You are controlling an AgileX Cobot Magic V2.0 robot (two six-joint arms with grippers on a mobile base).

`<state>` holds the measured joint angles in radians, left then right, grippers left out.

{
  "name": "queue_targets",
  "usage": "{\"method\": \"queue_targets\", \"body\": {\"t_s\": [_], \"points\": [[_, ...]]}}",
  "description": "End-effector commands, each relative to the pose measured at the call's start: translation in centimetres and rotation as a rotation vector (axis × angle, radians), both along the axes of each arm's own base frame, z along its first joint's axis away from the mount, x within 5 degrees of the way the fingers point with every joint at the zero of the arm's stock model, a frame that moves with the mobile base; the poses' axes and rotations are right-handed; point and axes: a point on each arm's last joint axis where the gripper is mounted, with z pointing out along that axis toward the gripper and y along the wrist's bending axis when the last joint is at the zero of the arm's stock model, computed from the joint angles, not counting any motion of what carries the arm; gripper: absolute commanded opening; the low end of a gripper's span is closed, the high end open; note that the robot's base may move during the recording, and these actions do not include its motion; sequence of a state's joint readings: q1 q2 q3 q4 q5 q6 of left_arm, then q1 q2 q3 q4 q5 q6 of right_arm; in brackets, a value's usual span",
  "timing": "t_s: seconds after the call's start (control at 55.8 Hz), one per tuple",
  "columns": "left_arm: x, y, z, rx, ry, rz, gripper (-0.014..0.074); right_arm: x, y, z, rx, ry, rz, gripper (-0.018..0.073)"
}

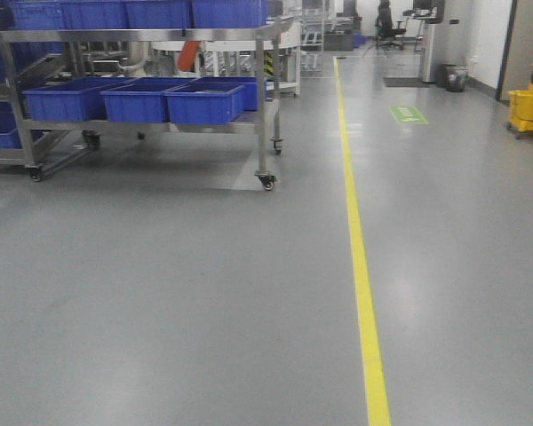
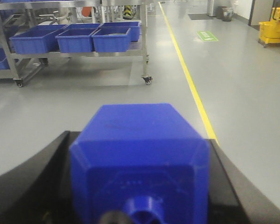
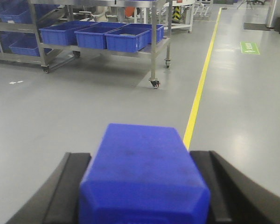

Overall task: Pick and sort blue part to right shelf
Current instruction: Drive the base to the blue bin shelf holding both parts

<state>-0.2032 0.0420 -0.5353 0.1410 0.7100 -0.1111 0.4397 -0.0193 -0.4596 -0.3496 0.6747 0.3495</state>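
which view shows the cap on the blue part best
Left wrist view: the blue part shows its round cap at the bottom edge, facing the camera. The right wrist view shows another blue part, cap hidden; the front view shows no part.

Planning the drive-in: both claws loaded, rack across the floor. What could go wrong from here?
Left claw and right claw each pinch a blue part by its sides; a jolt while driving could slip one loose. The right shelf's corner caster sticks out; the base might clip it.
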Motion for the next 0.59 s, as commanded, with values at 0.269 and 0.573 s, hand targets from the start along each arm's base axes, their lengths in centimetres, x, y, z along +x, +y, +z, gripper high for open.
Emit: {"method": "queue_targets", "body": {"t_s": [0.269,0.573], "points": [[0.16,-0.10,1.57,-0.015,-0.092,-0.008,0.0335,-0.40,-0.08,1.58,0.000,-0.121,0.011,0.0199],[0.16,-0.10,1.57,-0.015,-0.092,-0.008,0.0335,-0.40,-0.08,1.58,0.000,-0.121,0.011,0.0199]]}}
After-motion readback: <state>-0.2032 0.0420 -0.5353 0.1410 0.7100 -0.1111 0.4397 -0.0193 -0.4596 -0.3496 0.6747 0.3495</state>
